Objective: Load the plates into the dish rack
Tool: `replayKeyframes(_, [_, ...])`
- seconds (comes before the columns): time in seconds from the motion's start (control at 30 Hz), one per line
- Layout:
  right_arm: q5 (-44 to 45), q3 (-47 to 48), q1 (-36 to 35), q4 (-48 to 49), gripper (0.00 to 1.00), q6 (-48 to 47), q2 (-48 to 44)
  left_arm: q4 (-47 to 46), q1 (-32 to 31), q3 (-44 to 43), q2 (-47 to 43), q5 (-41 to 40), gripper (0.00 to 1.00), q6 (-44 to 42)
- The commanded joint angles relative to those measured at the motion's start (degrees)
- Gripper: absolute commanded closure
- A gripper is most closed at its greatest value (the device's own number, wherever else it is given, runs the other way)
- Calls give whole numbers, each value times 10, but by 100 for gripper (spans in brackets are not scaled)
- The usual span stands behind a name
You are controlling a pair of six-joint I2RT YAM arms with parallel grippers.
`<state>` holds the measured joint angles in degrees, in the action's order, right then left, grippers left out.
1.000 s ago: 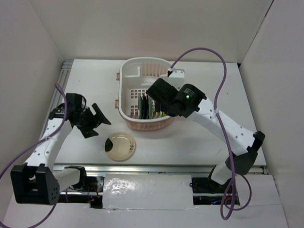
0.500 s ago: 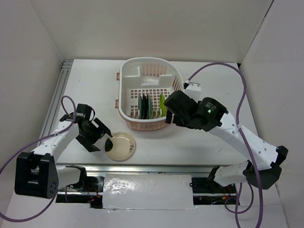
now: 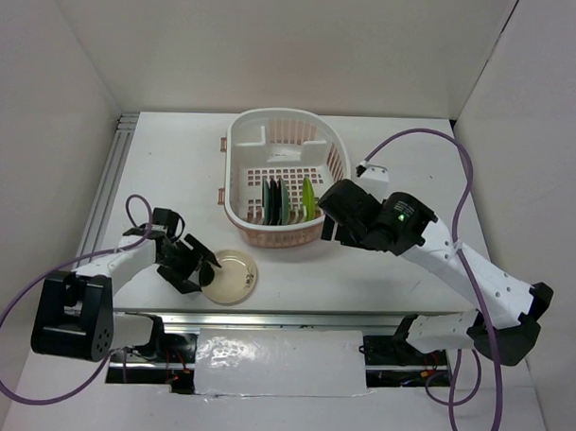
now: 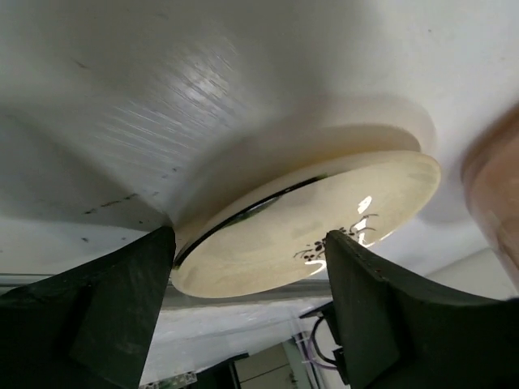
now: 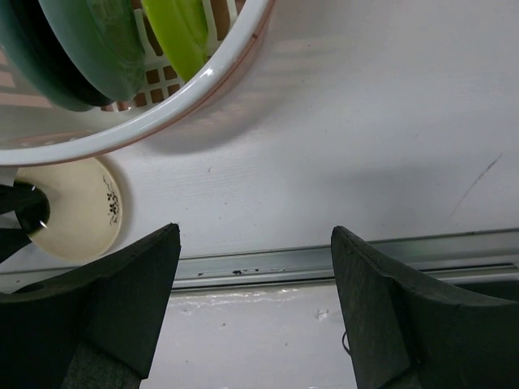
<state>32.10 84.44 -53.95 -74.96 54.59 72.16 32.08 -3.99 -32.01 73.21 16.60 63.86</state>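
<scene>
The tan plate (image 3: 233,276) with a dark patch lies flat on the table in front of the dish rack (image 3: 243,146). My left gripper (image 3: 200,267) is open at the plate's left edge, and in the left wrist view its fingers (image 4: 105,308) flank the plate's rim (image 4: 308,235). Two teal plates (image 3: 281,202), a black one between them and the lime-green plate (image 3: 310,194) stand on edge in the rack. My right gripper (image 3: 331,224) is open and empty just outside the rack's near right wall, above bare table (image 5: 255,235).
In the right wrist view, the rack's rim (image 5: 162,121) with the lime-green plate (image 5: 178,32) and a teal plate (image 5: 97,40) is at top left, the tan plate (image 5: 77,211) at left. A metal rail (image 3: 294,318) runs along the table's near edge.
My left gripper has come down and right to the tan plate's left edge. My right gripper has pulled out of the rack to its near right, leaving the lime-green plate standing inside.
</scene>
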Motion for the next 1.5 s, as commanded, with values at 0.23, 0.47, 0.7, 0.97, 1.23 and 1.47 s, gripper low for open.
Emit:
replayKeyframes(0.23, [7, -12, 13, 20, 18, 5, -20, -56, -7, 56, -47, -60, 48, 0])
replayKeyframes(0.47, [9, -9, 14, 12, 18, 10, -24, -26, -7, 34, -51, -72, 98, -14])
replayKeyframes(0.7, [2, -20, 15, 18, 18, 10, -26, 30, -7, 2, -105, -89, 100, -35])
replayKeyframes(0.97, [-130, -72, 7, 129, 18, -2, -81, 166, -18, -128, -125, -93, 100, -87])
replayKeyframes(1.23, [-124, -68, 14, 137, 18, 7, -122, 265, -42, -228, -91, -135, 100, -62])
replayKeyframes(1.47, [-116, -63, 37, 134, 18, -5, -126, 351, -45, -282, -34, -257, 100, -46])
